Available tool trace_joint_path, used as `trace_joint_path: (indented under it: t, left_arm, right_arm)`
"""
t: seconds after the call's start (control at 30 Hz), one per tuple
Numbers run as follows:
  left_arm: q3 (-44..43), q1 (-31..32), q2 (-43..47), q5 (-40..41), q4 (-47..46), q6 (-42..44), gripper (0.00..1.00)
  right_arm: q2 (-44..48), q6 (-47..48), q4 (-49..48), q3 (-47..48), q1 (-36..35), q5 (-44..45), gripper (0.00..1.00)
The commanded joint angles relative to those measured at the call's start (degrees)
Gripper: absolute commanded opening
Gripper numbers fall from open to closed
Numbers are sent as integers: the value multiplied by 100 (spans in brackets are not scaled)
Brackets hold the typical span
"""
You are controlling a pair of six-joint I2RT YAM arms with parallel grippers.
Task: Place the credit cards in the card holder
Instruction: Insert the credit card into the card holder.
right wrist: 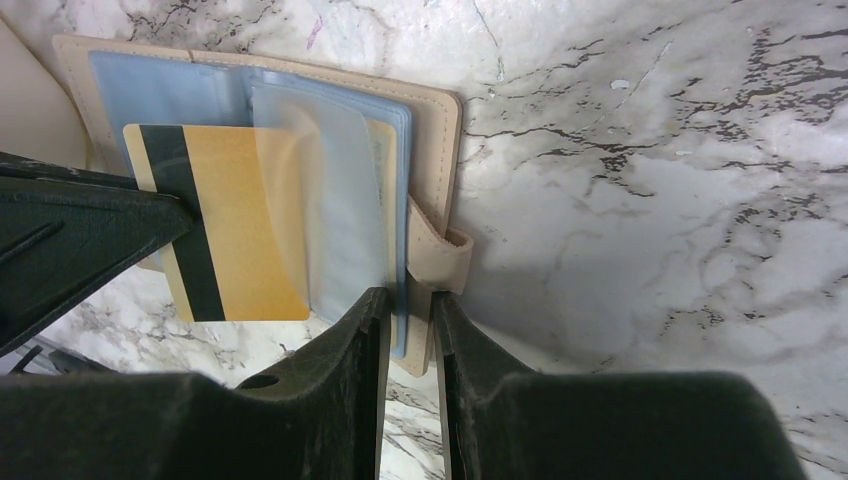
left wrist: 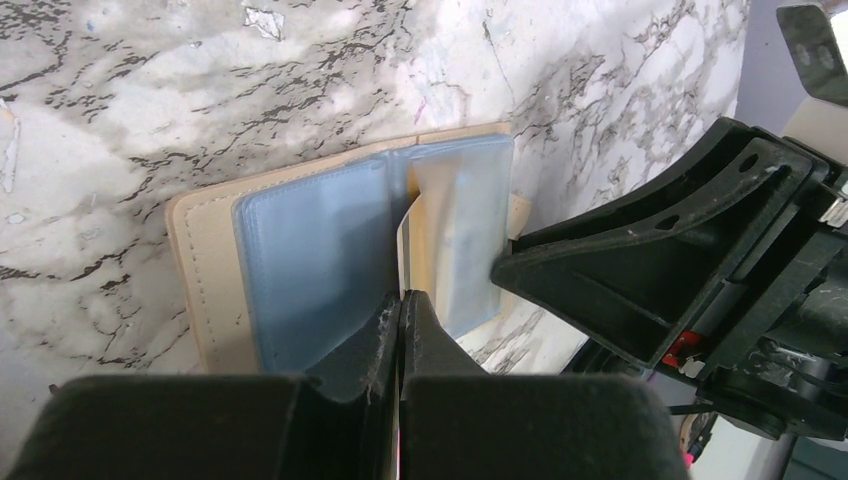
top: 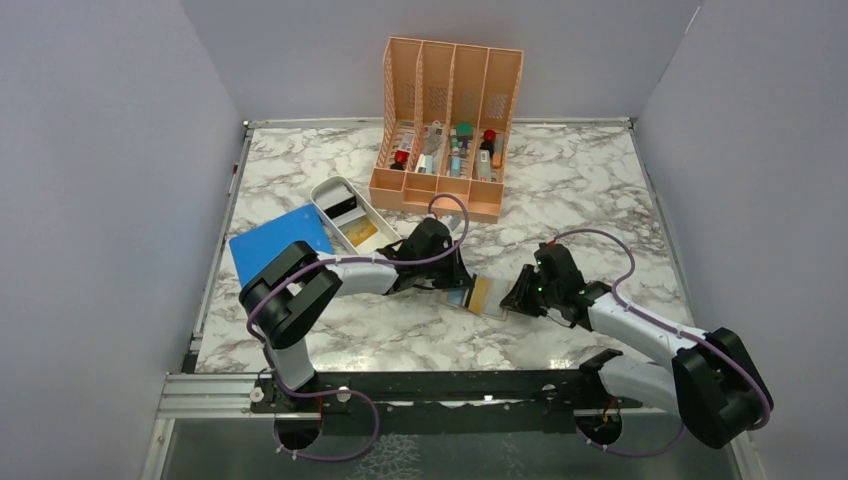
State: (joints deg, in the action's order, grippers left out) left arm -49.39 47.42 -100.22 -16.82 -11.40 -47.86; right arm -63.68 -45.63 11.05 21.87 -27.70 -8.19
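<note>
The tan card holder lies open on the marble, its clear blue-tinted sleeves facing up. A gold credit card with a black stripe has its right part under a clear sleeve, and the rest sticks out to the left. My left gripper is shut on this card, which shows edge-on in the left wrist view. My right gripper is shut on the holder's near edge beside the snap tab. From above, both grippers meet at the holder.
A white oblong tray with small items stands behind the left arm, next to a large blue sheet. An orange slotted rack with small things stands at the back. Grey walls close in left, right and back.
</note>
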Motion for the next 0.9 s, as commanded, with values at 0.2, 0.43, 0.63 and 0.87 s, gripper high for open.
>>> trace_joint_path:
  t: [0.2, 0.43, 0.63, 0.87]
  left_arm:
    - [183, 153, -1, 283, -305, -73, 0]
    - [72, 158, 153, 688, -76, 61, 0]
    - [113, 154, 241, 799, -72, 32, 0]
    - [248, 163, 241, 599, -450, -223, 0]
  right_arm:
    - [-134, -48, 31, -235, -42, -276, 27]
    - [-104, -7, 65, -225, -42, -241, 27]
    - [-120, 12, 62, -255, -42, -241, 27]
    - [-100, 10, 73, -247, -42, -236, 30]
